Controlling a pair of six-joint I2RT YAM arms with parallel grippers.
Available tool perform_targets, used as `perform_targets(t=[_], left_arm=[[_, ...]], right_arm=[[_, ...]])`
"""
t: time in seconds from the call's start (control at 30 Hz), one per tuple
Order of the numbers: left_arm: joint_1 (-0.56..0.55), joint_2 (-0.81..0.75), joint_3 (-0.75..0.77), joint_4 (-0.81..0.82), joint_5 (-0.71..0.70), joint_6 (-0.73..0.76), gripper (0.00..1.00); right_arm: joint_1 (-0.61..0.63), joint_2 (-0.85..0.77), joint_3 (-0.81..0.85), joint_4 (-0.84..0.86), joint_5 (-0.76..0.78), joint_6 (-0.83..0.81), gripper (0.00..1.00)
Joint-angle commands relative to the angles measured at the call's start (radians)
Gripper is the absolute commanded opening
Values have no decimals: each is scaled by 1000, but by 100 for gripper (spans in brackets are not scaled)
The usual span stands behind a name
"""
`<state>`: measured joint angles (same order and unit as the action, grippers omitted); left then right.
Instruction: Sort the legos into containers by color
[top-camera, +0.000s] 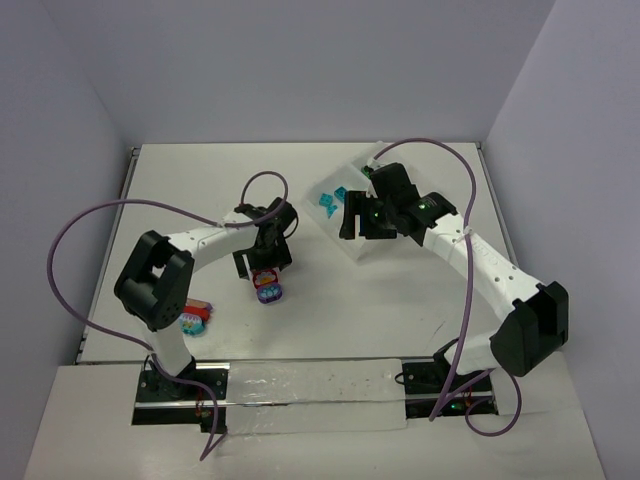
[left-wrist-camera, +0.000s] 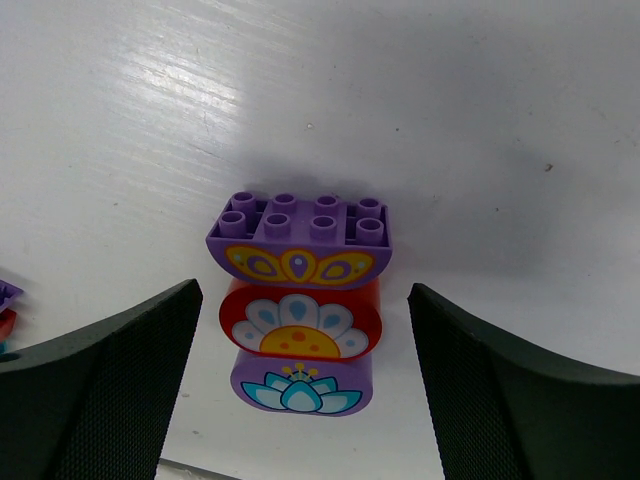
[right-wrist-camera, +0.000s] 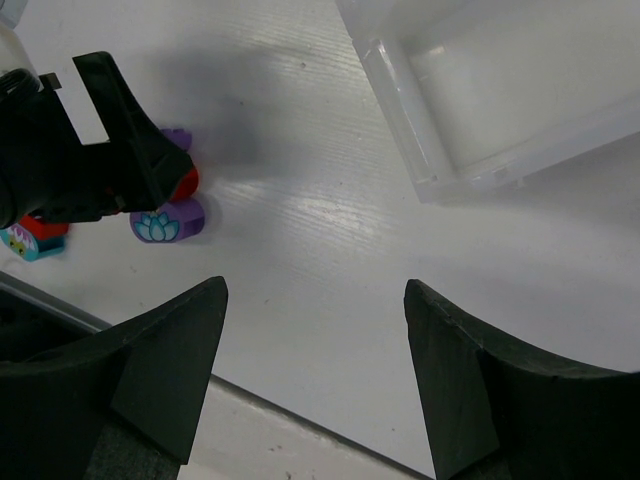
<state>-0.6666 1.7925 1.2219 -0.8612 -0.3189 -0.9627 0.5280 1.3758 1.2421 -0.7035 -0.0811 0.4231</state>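
Note:
A lego clump (left-wrist-camera: 298, 310), stacked purple, red and purple with printed flowers, lies on the white table. My left gripper (left-wrist-camera: 305, 292) is open with one finger on each side of it, not touching. In the top view the left gripper (top-camera: 262, 262) hovers just behind this clump (top-camera: 268, 291). A second clump (top-camera: 195, 318) of red and teal lies to the left. The clear tray (top-camera: 352, 243) holds teal bricks (top-camera: 327, 203) in one compartment. My right gripper (top-camera: 358, 225) is open and empty at the tray's near edge; it also shows in the right wrist view (right-wrist-camera: 315, 288).
The right wrist view shows the tray's corner wall (right-wrist-camera: 400, 110), the left gripper's black body (right-wrist-camera: 80, 160), the flower clump (right-wrist-camera: 168, 222) and the second clump (right-wrist-camera: 35, 240). A pale strip (top-camera: 300, 395) runs along the table's near edge.

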Motion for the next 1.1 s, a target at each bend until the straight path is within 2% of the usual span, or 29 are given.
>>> perform_targets(t=[0.0, 0.2, 0.37, 0.77, 0.9, 1.07], left_arm=[[-2, -46, 3, 23, -14, 15, 93], [-2, -105, -99, 88, 87, -48, 93], [-12, -150, -177, 206, 178, -135, 93], [-53, -63, -41, 341, 256, -150, 91], [-53, -140, -13, 333, 272, -135, 91], [-21, -254, -10, 278, 278, -87, 91]], right_arm=[[13, -13, 12, 2, 21, 9, 79], [24, -40, 23, -28, 53, -1, 79], [25, -64, -1, -31, 67, 4, 79], [27, -32, -16, -6, 60, 0, 79], [27, -34, -52, 10, 49, 12, 79], [38, -106, -181, 72, 37, 38, 79]])
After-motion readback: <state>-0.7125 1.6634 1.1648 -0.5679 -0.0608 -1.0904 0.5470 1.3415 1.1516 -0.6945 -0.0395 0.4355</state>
